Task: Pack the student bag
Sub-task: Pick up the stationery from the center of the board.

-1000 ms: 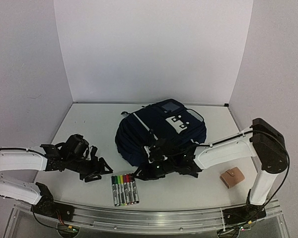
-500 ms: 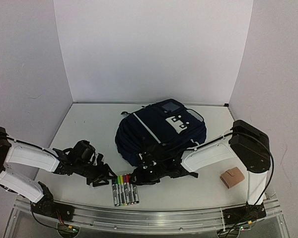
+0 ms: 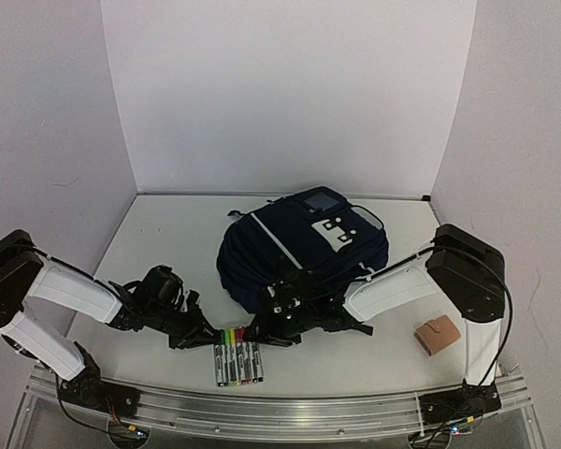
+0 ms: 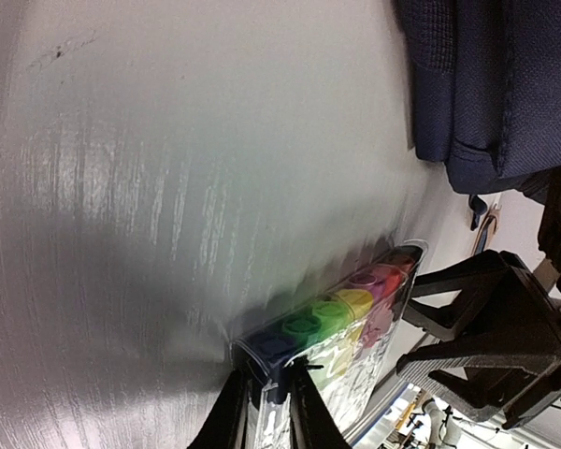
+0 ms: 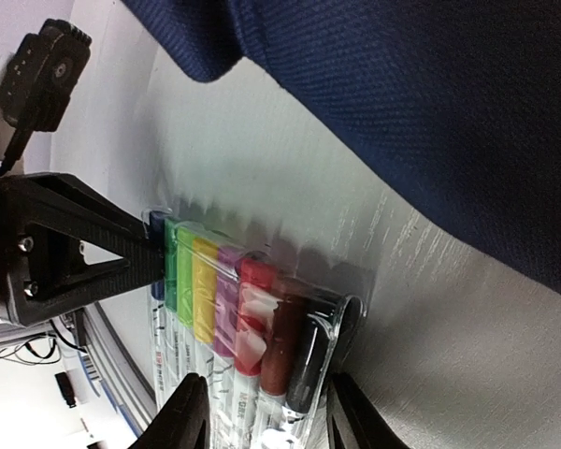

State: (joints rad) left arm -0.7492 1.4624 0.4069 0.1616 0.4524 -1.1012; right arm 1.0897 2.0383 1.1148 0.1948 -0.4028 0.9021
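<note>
Student bag (image 3: 304,245) lies just beyond the fingers (image 5: 189,416) at the marker pack (image 3: 236,360).

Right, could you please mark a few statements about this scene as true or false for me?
1. The marker pack lies on the table, outside the student bag. True.
2. The left gripper pinches the pack's blue-marker corner. True.
3. The tan wallet sits inside the bag. False: it lies on the table, right of the bag.
4. The right gripper grips the bag's strap. False: its open jaws straddle the pack's black-marker end.
</note>
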